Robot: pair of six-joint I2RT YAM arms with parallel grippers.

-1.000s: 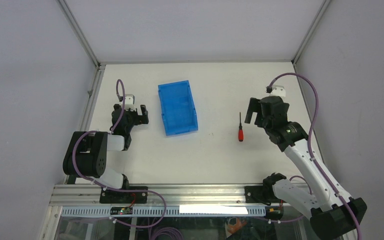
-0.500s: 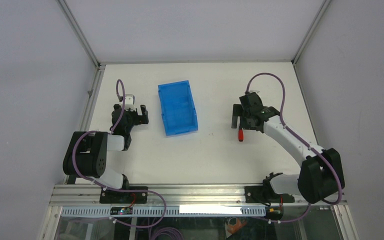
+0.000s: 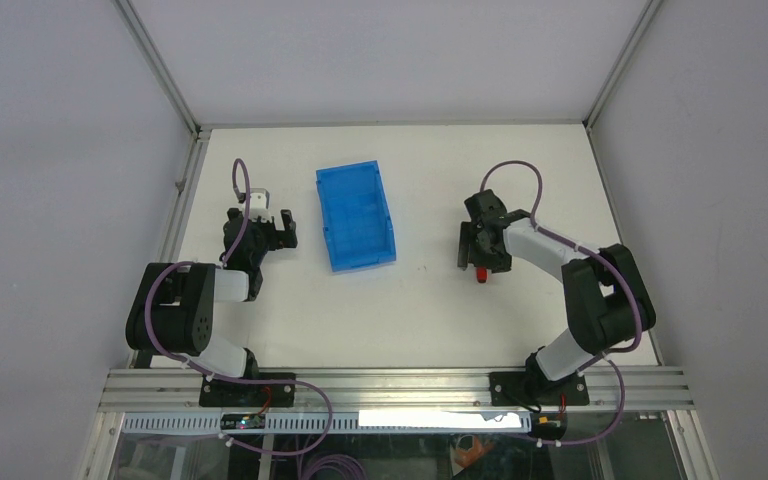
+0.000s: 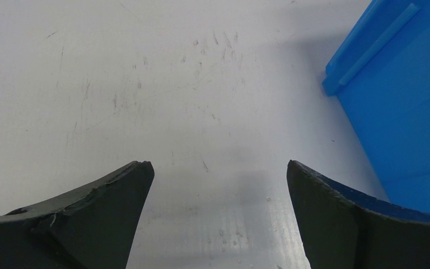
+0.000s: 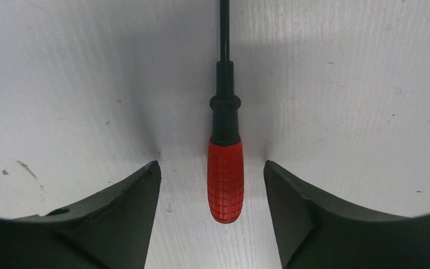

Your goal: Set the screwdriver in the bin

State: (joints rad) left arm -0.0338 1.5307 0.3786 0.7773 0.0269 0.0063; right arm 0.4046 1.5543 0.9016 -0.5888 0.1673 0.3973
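Screwdriver (image 5: 224, 129) lies flat on surface (image 5: 341, 84), centred between spread jaws of your right gripper (image 5: 211, 165). Red handle nearest, shaft pointing away, square to closing line. Left gripper (image 4: 218, 171) released, idle beside bin (image 3: 356, 215).

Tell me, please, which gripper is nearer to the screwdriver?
Right. The right gripper is open around the screwdriver, a finger on each side of its red handle, not touching. The left gripper, also open, sits on the far side of the bin from the screwdriver.

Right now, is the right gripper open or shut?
Open. The right gripper straddles the screwdriver, with bare table showing in both gaps.
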